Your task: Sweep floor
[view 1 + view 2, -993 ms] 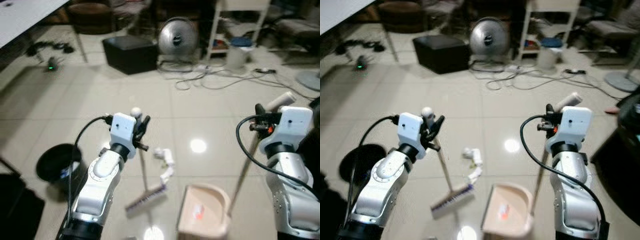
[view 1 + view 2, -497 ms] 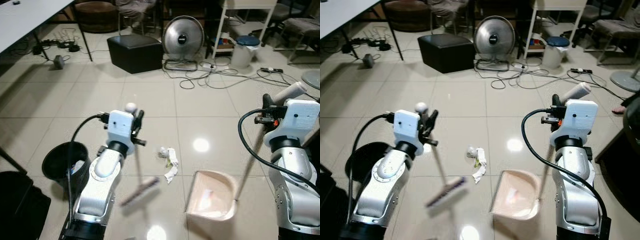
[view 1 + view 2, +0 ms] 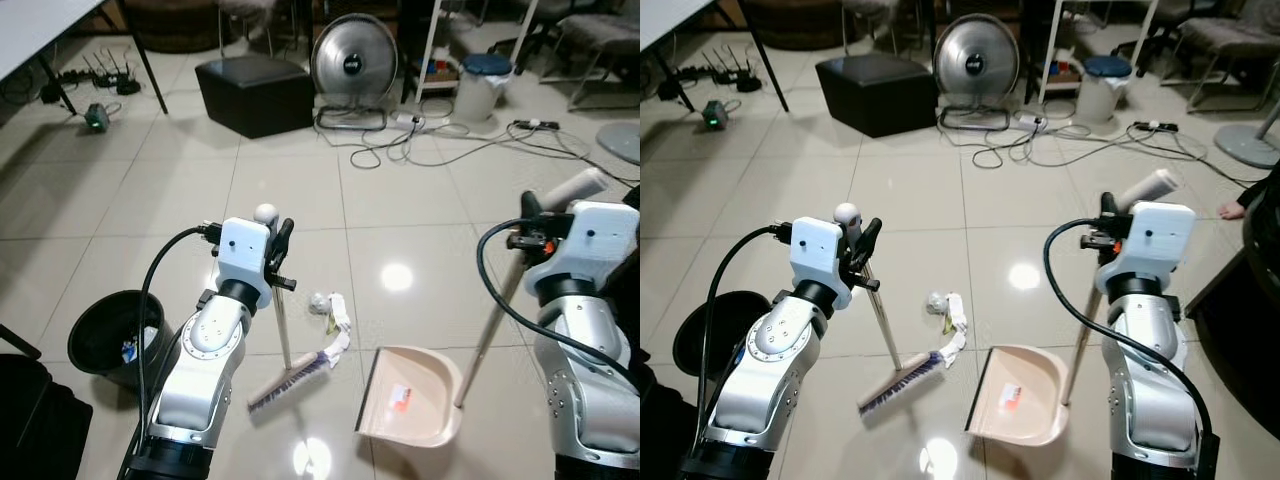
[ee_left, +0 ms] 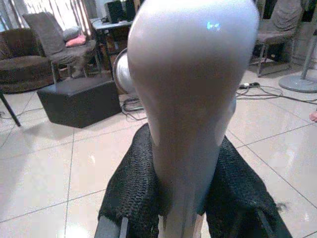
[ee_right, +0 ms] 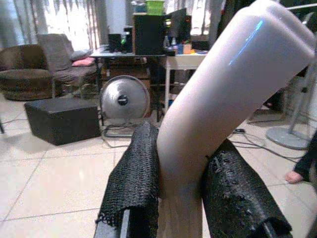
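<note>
My left gripper [image 3: 278, 250] is shut on the handle of a small broom [image 3: 283, 342], whose bristle head [image 3: 290, 380] rests on the tiled floor. In the left wrist view the broom's rounded white handle tip [image 4: 190, 89] stands between the black fingers [image 4: 131, 191]. My right gripper [image 3: 527, 225] is shut on the long handle [image 3: 490, 325] of a beige dustpan [image 3: 412, 395] lying on the floor; in the right wrist view its handle end [image 5: 223, 99] sits between the fingers [image 5: 136, 178]. Crumpled white paper scraps [image 3: 332, 318] lie between the broom head and the dustpan.
A black bin [image 3: 115, 338] holding some rubbish stands on the floor at my left. Farther off are a black box stool [image 3: 253, 92], a floor fan [image 3: 352, 65], loose cables [image 3: 420, 145], a white bucket [image 3: 478, 85] and a shelf unit. A person's foot [image 3: 1232, 210] shows at the right edge.
The broom head is still just left of the scraps, down on the floor. The dustpan has shifted a little toward the scraps. The camera has also moved.
</note>
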`<state>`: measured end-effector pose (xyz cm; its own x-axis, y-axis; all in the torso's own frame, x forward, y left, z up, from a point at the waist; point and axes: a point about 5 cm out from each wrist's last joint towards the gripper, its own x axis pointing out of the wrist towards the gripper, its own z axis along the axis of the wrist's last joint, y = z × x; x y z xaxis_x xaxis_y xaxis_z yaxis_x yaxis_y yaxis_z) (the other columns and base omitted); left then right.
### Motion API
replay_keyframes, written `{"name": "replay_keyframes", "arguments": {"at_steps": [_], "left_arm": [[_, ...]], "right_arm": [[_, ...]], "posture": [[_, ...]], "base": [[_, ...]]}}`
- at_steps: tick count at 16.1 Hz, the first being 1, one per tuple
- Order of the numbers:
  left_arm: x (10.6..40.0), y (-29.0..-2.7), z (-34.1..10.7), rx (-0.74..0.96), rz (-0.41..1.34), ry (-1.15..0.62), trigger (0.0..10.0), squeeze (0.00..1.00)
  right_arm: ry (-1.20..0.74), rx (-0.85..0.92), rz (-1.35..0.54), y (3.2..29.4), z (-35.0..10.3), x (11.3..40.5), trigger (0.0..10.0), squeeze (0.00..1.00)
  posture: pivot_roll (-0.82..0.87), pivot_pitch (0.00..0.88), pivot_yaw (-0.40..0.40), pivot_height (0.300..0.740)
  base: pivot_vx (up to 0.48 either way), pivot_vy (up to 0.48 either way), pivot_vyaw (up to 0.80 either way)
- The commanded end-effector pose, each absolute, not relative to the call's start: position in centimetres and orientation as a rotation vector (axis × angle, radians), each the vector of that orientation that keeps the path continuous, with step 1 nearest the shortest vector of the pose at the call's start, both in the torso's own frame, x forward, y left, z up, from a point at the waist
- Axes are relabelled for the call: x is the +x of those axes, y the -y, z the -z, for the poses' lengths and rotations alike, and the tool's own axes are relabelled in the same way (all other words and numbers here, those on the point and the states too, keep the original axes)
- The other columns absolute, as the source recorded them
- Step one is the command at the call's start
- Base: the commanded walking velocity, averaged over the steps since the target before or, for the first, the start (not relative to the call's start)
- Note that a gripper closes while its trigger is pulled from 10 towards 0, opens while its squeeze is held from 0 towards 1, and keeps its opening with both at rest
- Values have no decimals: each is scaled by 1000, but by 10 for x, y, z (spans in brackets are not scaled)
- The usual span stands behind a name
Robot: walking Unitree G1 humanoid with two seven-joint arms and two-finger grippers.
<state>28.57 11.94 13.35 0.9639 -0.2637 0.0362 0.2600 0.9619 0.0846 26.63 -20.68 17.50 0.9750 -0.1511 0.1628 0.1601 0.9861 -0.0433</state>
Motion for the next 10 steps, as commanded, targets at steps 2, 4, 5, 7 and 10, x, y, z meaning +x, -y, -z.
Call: {"name": "replay_keyframes", "arguments": {"at_steps": [2,4,5,7,10], "left_arm": [[290,-119,-150,71,255,112,10000,0],[290,-118,-151,72,264,112,10000,0],[291,-119,-151,63,259,110,10000,0],[292,-120,-152,54,249,114,10000,0],[293,-122,-155,54,247,119,10000,0]], "right_arm": [[176,-45,143,206,-179,266,10000,0],[172,-35,142,207,-178,266,10000,0],[158,-18,152,208,-176,265,10000,0],[159,-2,155,209,-175,265,10000,0],[166,-22,152,209,-178,266,10000,0]], "posture": [[-85,0,24,740],[-86,0,29,740],[-86,0,30,740],[-84,0,30,740],[-80,0,27,740]], "base": [[336,0,0],[334,0,0],[337,0,-419],[345,0,-800],[367,0,-267]]}}
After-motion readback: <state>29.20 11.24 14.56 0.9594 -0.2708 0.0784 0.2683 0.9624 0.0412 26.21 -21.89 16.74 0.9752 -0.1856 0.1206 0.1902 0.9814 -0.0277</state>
